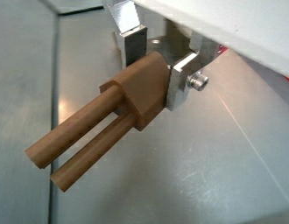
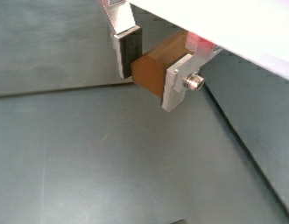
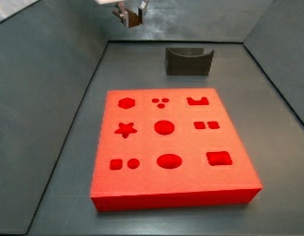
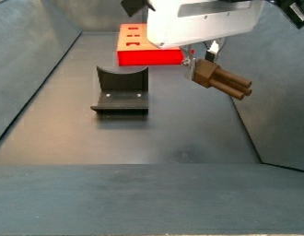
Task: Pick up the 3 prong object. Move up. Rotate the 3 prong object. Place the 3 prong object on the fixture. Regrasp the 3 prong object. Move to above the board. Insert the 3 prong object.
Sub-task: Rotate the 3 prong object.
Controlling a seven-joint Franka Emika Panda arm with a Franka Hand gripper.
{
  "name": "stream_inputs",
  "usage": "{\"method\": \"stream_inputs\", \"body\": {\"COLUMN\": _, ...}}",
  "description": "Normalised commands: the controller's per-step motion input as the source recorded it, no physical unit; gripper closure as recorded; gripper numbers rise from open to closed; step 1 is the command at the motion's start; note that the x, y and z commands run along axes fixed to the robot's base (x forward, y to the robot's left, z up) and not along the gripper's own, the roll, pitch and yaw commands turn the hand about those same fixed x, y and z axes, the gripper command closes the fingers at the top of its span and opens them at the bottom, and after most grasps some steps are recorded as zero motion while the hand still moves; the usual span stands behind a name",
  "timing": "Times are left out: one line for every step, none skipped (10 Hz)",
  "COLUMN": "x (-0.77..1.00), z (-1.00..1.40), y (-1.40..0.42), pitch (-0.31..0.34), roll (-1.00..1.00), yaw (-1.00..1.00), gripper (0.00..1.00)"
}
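A: State the colours of the 3 prong object [image 1: 112, 114] and the end effector [image 1: 155, 63].

B: Object: plain brown. End effector, above the floor: silver plates, dark pads.

A: Board [image 3: 173, 147] and fixture [image 4: 120, 90]?

B: Board: bright red. Fixture: dark grey. Floor [image 2: 100, 157]: grey.

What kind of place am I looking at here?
Probably a robot test bench, not a home or shop. A bare grey walled tray holds only a red board with shape cut-outs and a dark fixture; a gripper holds a brown pronged piece above the floor.
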Motion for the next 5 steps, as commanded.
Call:
{"method": "stream_inputs", "body": {"x": -0.01, "z": 0.0, "y": 0.02, "pitch": -0.001, "roll": -0.03, "yaw": -1.0, "gripper": 1.0}}
{"method": "stream_inputs", "body": {"x": -0.01, "z": 0.0, "y": 0.02, "pitch": -0.002, "roll": -0.04, "yaw": -1.0, "gripper": 1.0}}
{"method": "stream_inputs", "body": {"x": -0.01, "z": 0.0, "y": 0.02, "pitch": -0.002, "roll": -0.05, "yaw": -1.0, "gripper": 1.0}}
{"method": "stream_inputs", "body": {"x": -0.01, "z": 0.0, "y": 0.02, "pitch": -0.002, "roll": -0.05, "yaw": -1.0, "gripper": 1.0}}
{"method": "stream_inputs", "body": {"x": -0.01, "z": 0.0, "y": 0.02, "pitch": -0.003, "roll": -0.07, "yaw": -0.94, "gripper": 1.0}}
